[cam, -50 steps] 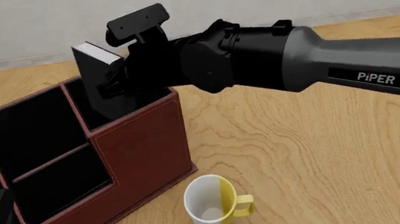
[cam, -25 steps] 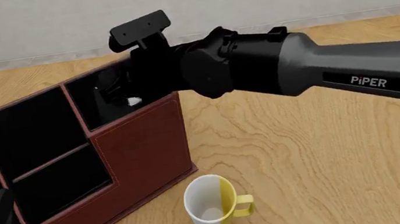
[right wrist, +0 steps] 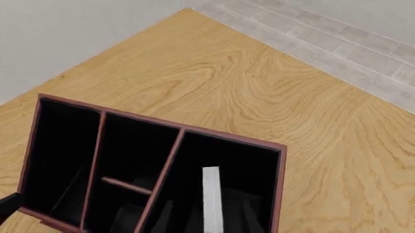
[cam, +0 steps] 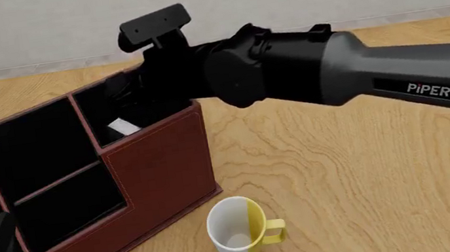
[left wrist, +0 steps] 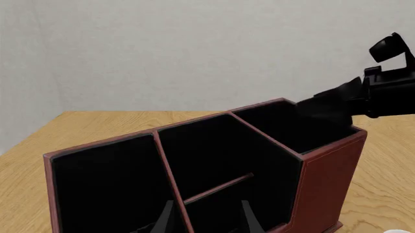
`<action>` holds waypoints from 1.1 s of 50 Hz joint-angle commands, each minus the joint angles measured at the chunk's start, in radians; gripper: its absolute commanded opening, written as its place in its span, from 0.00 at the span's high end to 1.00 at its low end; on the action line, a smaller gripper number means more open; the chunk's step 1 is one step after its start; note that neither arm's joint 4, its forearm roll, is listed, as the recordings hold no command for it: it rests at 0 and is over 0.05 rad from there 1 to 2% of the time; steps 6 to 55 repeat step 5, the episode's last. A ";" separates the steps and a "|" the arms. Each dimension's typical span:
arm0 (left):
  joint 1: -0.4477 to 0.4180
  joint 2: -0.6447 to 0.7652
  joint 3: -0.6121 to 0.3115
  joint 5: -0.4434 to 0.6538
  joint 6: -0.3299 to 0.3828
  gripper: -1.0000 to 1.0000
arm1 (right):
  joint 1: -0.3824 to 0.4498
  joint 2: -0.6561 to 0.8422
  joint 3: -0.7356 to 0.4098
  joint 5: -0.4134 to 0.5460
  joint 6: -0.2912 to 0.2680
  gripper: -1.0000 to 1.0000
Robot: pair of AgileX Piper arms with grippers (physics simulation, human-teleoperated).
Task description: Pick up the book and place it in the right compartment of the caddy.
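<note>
While the caddy [cam: 160, 168] shows as a large reddish-brown, leather-look box with pale stitching along its edges and matte black linings, the book [cam: 122, 126] stands upright inside the right compartment [cam: 122, 114], only a pale strip of its white page edges showing against the black; from the right wrist view the same strip [right wrist: 211, 199] runs as a narrow white bar inside that square well, between the two dark fingers [right wrist: 250, 216] that stand spread to either side of it and apart from it, so the right gripper [right wrist: 206, 213] is released; its glossy black wrist and grey forearm reach in from the right, hanging over the compartment's rim; the left gripper [left wrist: 206, 216] sits low at the caddy's near side, its fingers parted and holding nothing; a white and yellow mug [cam: 242, 231] stands upright on the wood-grain table [cam: 375, 184], just beside the caddy's front corner.
</note>
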 commanded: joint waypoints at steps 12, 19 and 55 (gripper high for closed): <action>0.000 0.000 0.000 0.000 0.000 0.00 | 0.010 -0.074 0.050 -0.011 -0.009 0.00; 0.000 0.000 0.000 0.000 0.000 0.00 | 0.010 -0.074 0.050 -0.011 -0.009 0.00; 0.000 0.000 0.000 0.000 0.000 0.00 | 0.010 -0.074 0.050 -0.011 -0.009 0.00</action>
